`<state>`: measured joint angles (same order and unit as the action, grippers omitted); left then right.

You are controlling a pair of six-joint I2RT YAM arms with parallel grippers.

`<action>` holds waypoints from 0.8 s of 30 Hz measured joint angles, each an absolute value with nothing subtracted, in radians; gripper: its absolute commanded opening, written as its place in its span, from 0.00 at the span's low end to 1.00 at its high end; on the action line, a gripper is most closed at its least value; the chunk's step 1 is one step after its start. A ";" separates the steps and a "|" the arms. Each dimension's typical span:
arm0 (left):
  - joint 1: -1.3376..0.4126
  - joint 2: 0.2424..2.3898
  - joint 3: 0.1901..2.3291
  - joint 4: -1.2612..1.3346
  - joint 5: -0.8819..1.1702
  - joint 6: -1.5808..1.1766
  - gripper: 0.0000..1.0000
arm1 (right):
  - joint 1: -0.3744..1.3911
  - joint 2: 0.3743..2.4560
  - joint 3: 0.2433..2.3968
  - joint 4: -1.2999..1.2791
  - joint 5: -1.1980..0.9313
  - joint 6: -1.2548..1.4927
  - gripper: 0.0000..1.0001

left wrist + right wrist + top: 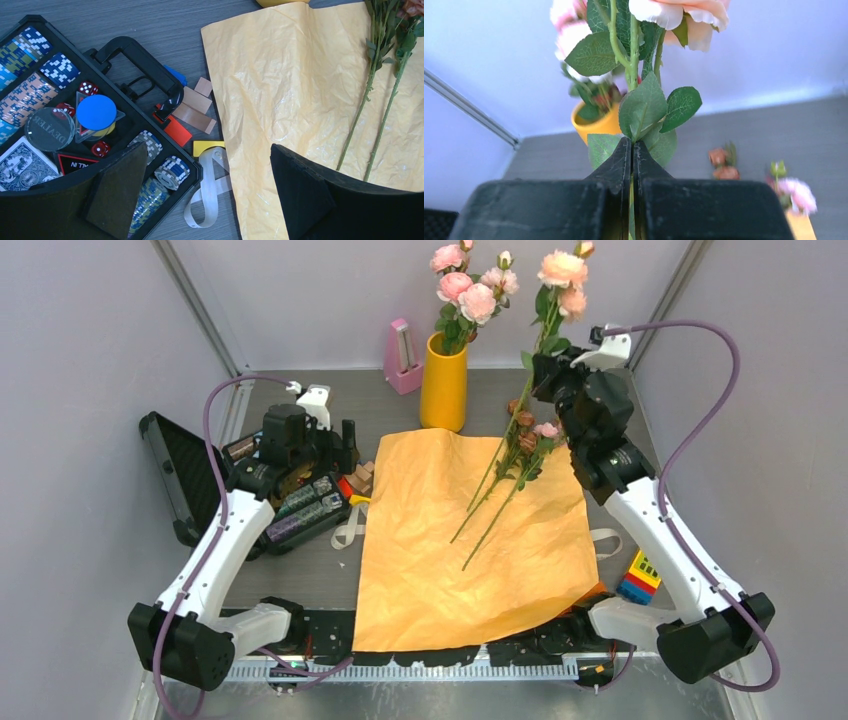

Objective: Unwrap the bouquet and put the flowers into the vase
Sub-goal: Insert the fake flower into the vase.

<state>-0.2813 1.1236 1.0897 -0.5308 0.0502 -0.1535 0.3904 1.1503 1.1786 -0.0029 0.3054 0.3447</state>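
The bouquet is undone: its orange paper [470,540] lies flat on the table. The yellow vase [443,380] stands behind it with several pink roses [465,290] in it. My right gripper [546,368] is shut on the green stem [631,60] of a pink rose [562,270], held upright to the right of the vase [594,125]. Other flowers [520,435], pink and brownish, lie on the paper [280,90] with their stems [375,100] side by side. My left gripper [338,448] hovers open over the paper's left edge, its fingers [120,190] holding nothing.
A pink metronome [403,355] stands left of the vase. An open black case [180,470] with poker chips [170,170], dice and cards lies at the left. Small coloured blocks [192,107] and a beige ribbon [207,195] lie beside the paper. A colourful toy [640,578] sits at the right.
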 measured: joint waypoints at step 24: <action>-0.281 1.114 1.082 -0.528 0.046 -0.153 0.96 | 0.390 1.617 1.840 0.327 0.075 0.104 0.00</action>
<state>-0.2813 1.1145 1.0821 -0.5282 0.0460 -0.1528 0.3904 1.6165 1.8404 0.3267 0.0753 0.1043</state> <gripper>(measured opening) 0.956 0.031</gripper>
